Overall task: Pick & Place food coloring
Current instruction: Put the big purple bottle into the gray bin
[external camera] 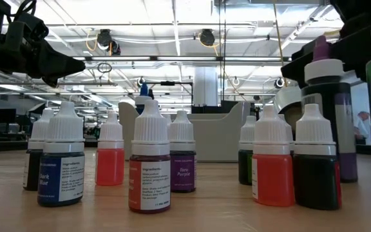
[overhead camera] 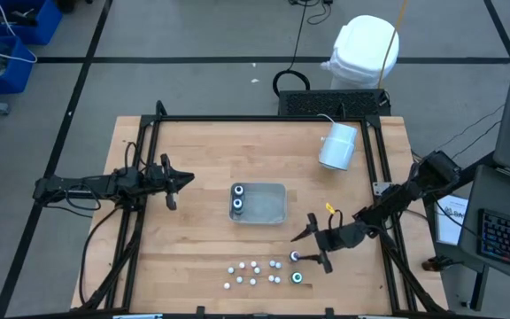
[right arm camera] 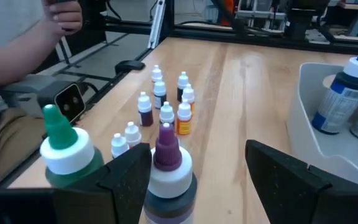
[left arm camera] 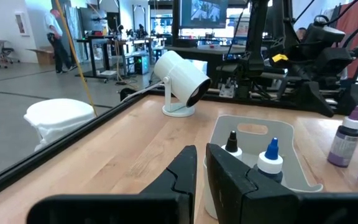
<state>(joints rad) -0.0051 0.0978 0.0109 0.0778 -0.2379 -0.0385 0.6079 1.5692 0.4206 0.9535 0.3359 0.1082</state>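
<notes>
Several tiny white-capped food coloring bottles (overhead camera: 253, 271) stand in a cluster near the table's near edge. Beside them stand a bigger purple-tipped bottle (right arm camera: 166, 168) and a green-topped one (right arm camera: 66, 152). Two more bigger bottles (overhead camera: 237, 198) stand inside the clear tray (overhead camera: 273, 206). My right gripper (overhead camera: 308, 253) is open and low over the table, its fingers on either side of the purple-tipped bottle (overhead camera: 295, 257). The bottle is close beside one finger (right arm camera: 126, 177). My left gripper (overhead camera: 184, 180) waits shut at the table's left, held level above the wood. My right gripper comes at the purple-tipped bottle about level, from the table's right. The bottle's white collar (right arm camera: 178, 177) stands right beside one finger, and I cannot tell whether they touch. The bottle stands upright on the table.
A big white cylinder (overhead camera: 337, 146) lies on its stand at the far right of the table. A black frame (overhead camera: 264, 117) runs round the table's edges. A person's arm (right arm camera: 17, 50) shows beyond the near edge. Bare wood (overhead camera: 202, 239) lies left of the cluster.
</notes>
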